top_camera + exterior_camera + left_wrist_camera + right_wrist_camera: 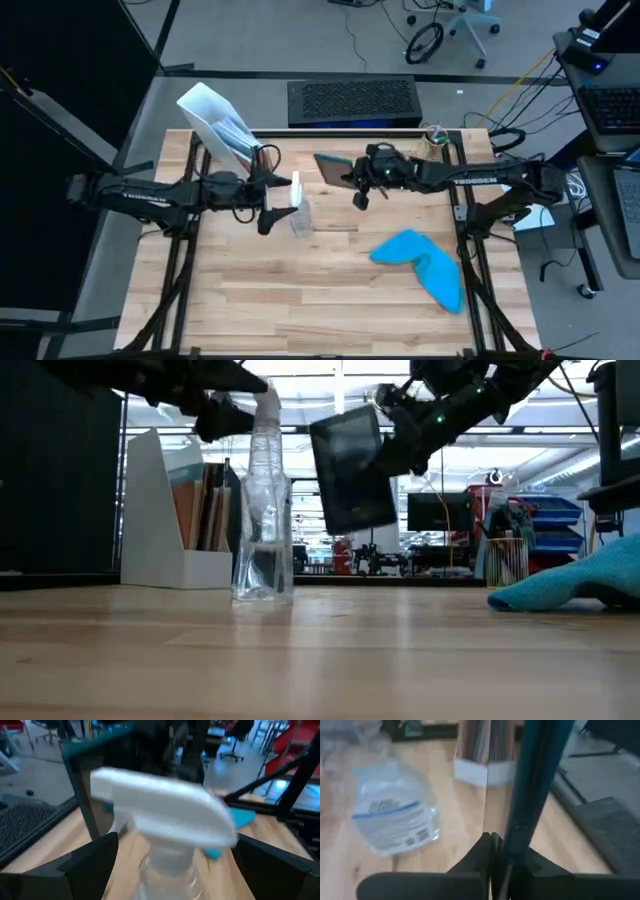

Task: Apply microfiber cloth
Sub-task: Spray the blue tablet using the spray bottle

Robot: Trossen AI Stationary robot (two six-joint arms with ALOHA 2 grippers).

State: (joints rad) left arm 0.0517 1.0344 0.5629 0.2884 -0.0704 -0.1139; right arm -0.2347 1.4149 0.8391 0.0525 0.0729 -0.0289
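The sky-blue microfiber cloth lies crumpled on the table at the near right, also in the low view; no gripper touches it. A clear spray bottle with a white head stands upright on its base at mid-table. My left gripper is open, one finger on each side of the bottle's neck and apart from it. My right gripper is shut on a dark tablet held in the air behind the bottle. My right gripper pinches the tablet by one edge between its two fingers. It comes from the table's right side. The tablet is lifted clear of the table, standing on edge and tilted.
A white file holder with folders stands at the far left corner. A black perforated box lies beyond the table's far edge. A mesh cup shows far right. Bare wood spans the near half of the table, except where the cloth lies.
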